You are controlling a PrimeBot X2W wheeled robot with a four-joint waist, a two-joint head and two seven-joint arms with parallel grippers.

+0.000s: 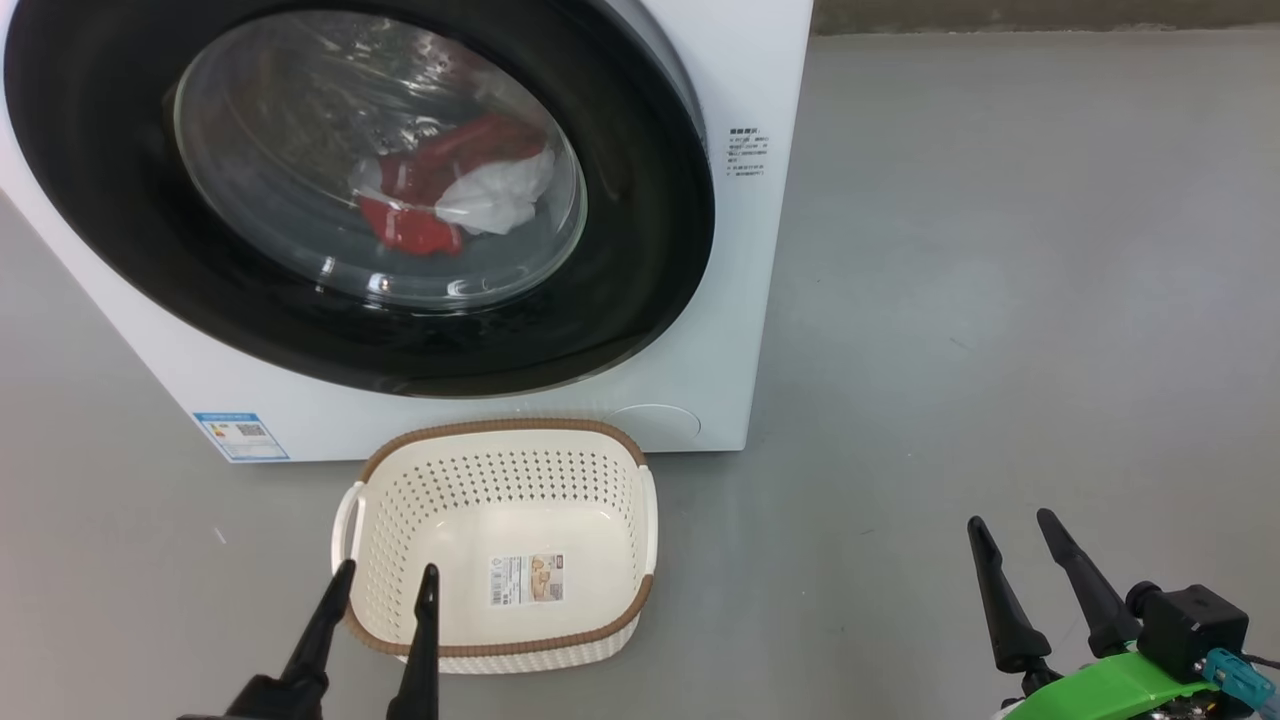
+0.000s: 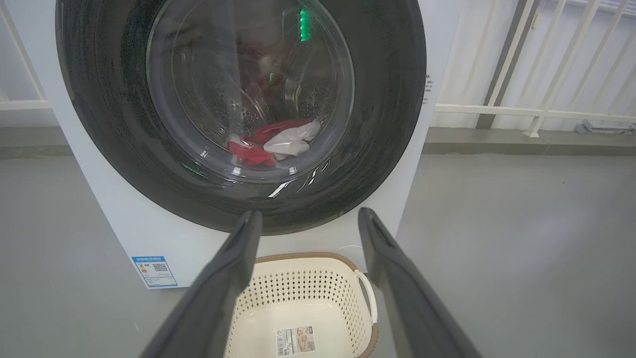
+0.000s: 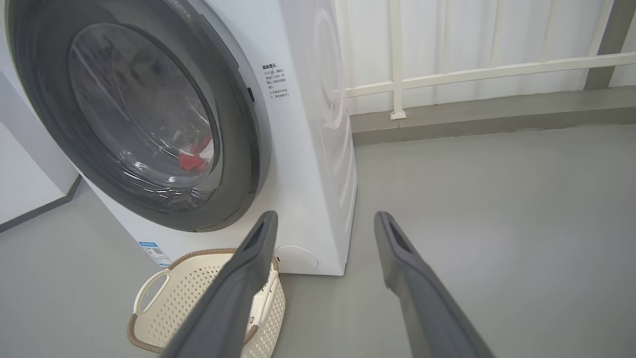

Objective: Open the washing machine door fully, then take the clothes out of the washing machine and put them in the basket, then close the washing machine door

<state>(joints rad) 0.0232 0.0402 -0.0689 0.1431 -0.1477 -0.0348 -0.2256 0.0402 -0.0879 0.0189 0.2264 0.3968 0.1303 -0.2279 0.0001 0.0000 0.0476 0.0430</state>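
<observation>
The white washing machine point(image 1: 740, 80) stands on the floor with its black-rimmed round door point(image 1: 640, 250) shut. Through the glass I see red and white clothes point(image 1: 450, 190) lying low in the drum; the clothes point(image 2: 273, 141) also appear in the left wrist view. The cream basket point(image 1: 500, 440) sits on the floor just in front of the machine, with a sticker on its bottom. My left gripper point(image 1: 385, 575) hangs open over the basket's near left corner. My right gripper point(image 1: 1010, 520) is open too, over bare floor well to the right of the basket.
Grey floor point(image 1: 1000, 300) stretches to the right of the machine. A white railing point(image 3: 472, 74) and a low kerb run behind it. A blue label point(image 1: 240, 435) marks the machine's lower left front.
</observation>
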